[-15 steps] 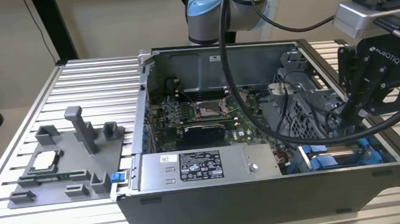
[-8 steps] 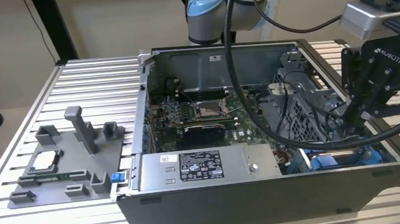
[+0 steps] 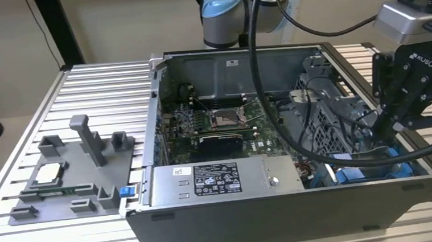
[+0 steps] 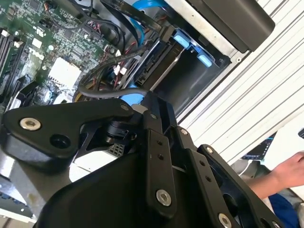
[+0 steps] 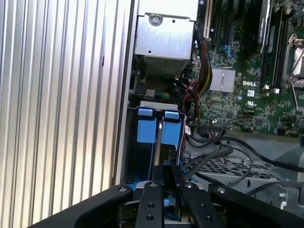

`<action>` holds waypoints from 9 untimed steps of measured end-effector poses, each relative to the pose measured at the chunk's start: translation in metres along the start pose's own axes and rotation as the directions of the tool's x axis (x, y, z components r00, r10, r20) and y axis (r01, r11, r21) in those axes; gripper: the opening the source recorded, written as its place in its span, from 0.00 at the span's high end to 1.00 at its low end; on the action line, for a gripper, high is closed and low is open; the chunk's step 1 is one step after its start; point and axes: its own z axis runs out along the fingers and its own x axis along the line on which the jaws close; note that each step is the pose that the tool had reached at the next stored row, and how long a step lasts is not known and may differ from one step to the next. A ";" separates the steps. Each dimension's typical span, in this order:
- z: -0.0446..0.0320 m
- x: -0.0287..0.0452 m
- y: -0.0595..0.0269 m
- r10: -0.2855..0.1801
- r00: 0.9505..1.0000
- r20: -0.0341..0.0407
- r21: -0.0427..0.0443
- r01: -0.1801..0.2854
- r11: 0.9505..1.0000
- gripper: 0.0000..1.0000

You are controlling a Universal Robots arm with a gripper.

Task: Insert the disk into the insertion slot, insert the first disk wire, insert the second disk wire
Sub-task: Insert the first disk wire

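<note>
The disk [image 5: 171, 131], in its blue carrier, sits in the insertion slot [image 5: 122, 156] at the case's corner on the exterior view's right. A second blue carrier [image 5: 145, 125] lies beside it. My black gripper [image 3: 378, 139] reaches down into that corner, just above the blue carriers [image 3: 361, 173]. Its fingers [image 5: 159, 176] stand close together. A black disk wire [image 4: 108, 89] curves up to the fingertips [image 4: 151, 105], and its end looks pinched there. Blue tabs [image 4: 183, 40] mark the slot's mouth [image 4: 190, 83]. What lies under the fingertips is partly hidden.
The open computer case [image 3: 283, 207] stands on a slatted aluminium table [image 3: 92, 89]. A grey power-supply box [image 3: 220, 180] lies near the slot. Thick black cables [image 3: 294, 144] cross the motherboard [image 3: 216, 121]. A grey fixture [image 3: 67, 177] stands on the exterior view's left. A person's hand [image 4: 287, 173] is beside the table.
</note>
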 end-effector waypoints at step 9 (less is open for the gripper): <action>-0.0001 0.0070 -0.0023 0.002 1.000 0.011 -0.014 -0.001 1.000 1.00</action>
